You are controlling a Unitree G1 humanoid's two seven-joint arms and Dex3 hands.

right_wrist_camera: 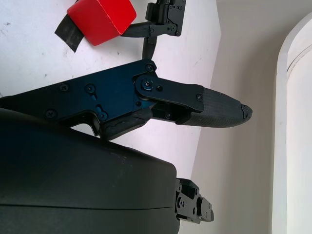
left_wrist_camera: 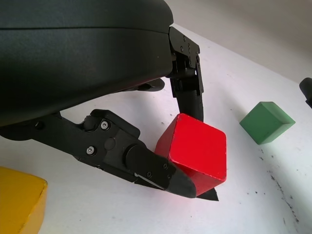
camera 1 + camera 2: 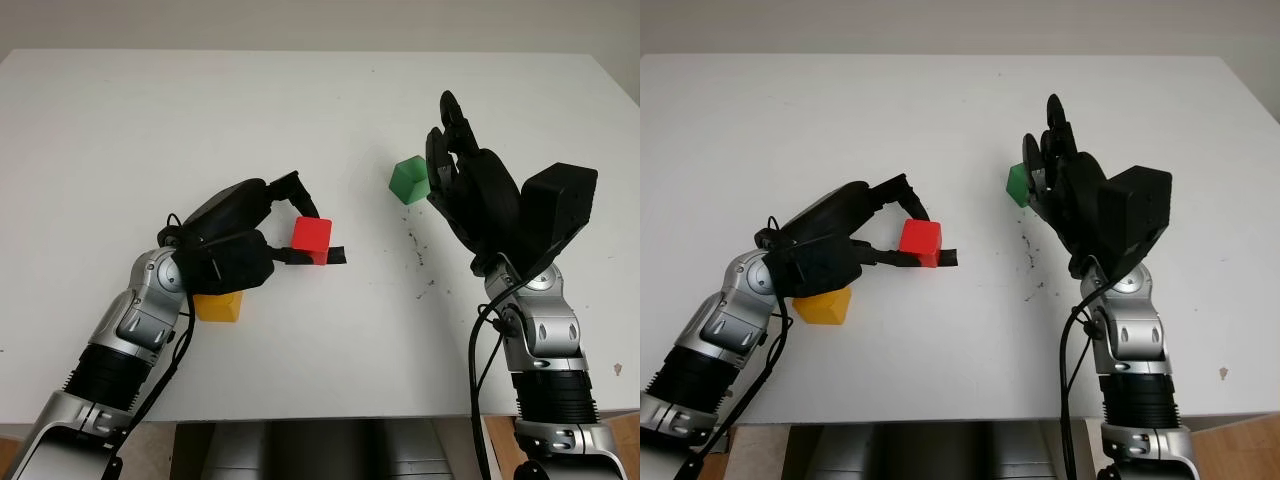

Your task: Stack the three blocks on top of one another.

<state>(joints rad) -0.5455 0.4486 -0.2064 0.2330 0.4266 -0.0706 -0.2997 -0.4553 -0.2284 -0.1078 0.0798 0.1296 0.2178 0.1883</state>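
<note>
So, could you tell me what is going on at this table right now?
The left hand has its fingers closed around the red block near the middle of the white table, apparently just off the surface. The yellow block sits on the table beside that arm. The right hand is open, raised next to the green block, not holding it. None of the three blocks is stacked yet.

1. I read this as a lab or test room: I see a plain white table [image 3: 150, 110] set against a bare pale wall [image 3: 320, 25] at the far side.
2. Black scuff marks [image 3: 420, 265] dot the table's right half.
3. The blocks are plain colored cubes: red [image 3: 311, 236], green [image 3: 408, 180], yellow [image 3: 218, 306].
</note>
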